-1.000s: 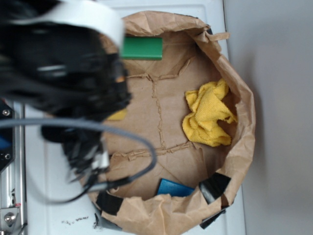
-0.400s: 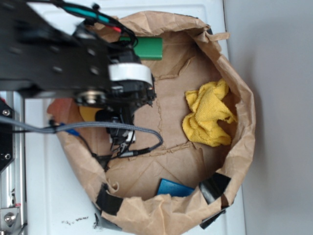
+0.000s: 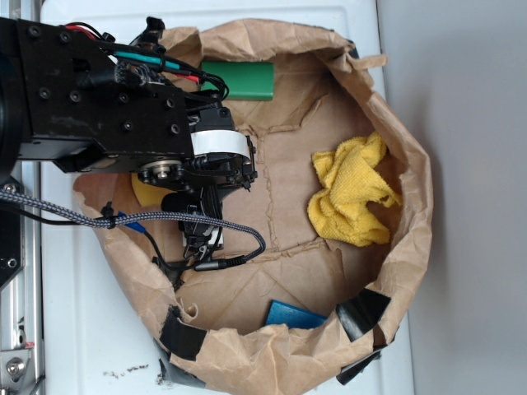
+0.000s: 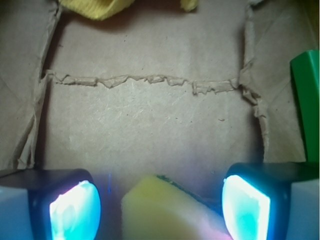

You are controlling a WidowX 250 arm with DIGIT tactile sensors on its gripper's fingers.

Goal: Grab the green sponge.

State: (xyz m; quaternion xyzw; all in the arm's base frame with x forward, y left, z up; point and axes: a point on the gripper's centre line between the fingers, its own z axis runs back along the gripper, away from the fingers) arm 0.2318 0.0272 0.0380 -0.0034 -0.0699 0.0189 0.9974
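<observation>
Exterior: arm (image 3: 107, 99) is hanging over the bag's (image 3: 403, 247) 9 o'clock side, hiding most of the sponge (image 3: 145, 191). Wrist: gripper (image 4: 160, 205) is sitting wide open, gripping nothing; sponge (image 4: 165, 212) is lying between the fingers (image 4: 75, 207) at 6 o'clock, not clamped.

Green sponge (image 4: 167, 210): yellow foam w/ dark green scrub layer on one face, tilted, lying on brown paper bag floor, mostly hidden under arm in exterior view.
</observation>
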